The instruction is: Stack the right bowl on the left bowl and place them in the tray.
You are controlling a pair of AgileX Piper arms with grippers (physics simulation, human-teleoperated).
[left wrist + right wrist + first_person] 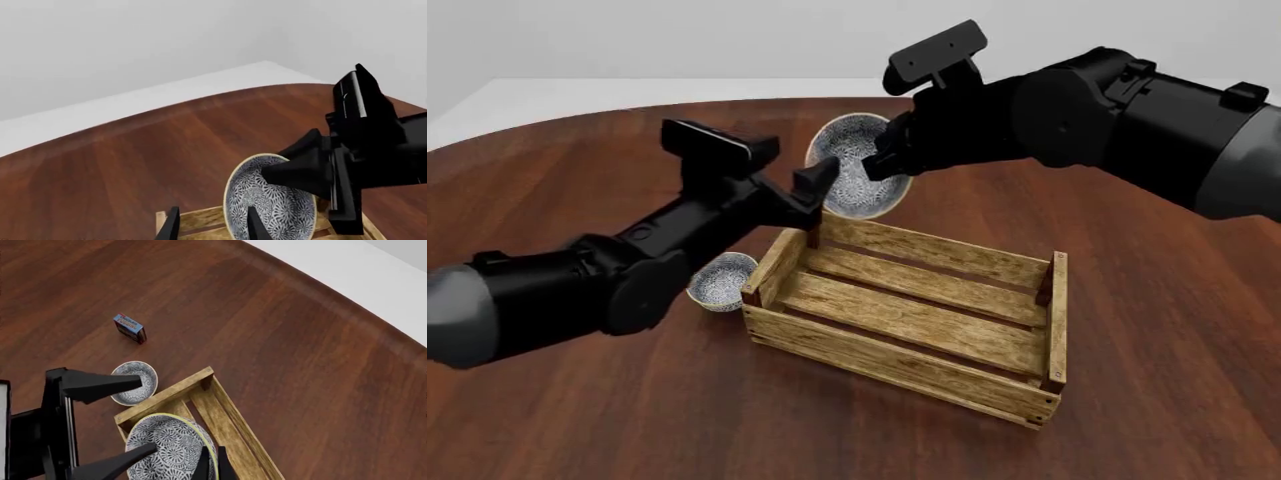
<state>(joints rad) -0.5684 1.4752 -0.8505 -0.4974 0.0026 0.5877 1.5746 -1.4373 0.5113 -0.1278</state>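
Note:
The right bowl (851,170), blue-and-white patterned, hangs tilted on edge above the far left corner of the tray (921,320), a light-wood slatted crate. My right gripper (888,158) is shut on its rim, the fingers (200,466) pinching the edge of the bowl (167,445). The left bowl (721,280) stands on the table just left of the tray, also seen as the small bowl (137,382). My left gripper (817,205) is open beside the held bowl (270,200), one finger (253,224) in front of its inside, the other clear of it.
A small red-blue box (130,329) lies on the brown table beyond the left bowl. The tray's corner post (161,220) sits just under the left gripper. The table's far edge (200,97) curves away behind, with pale floor past it.

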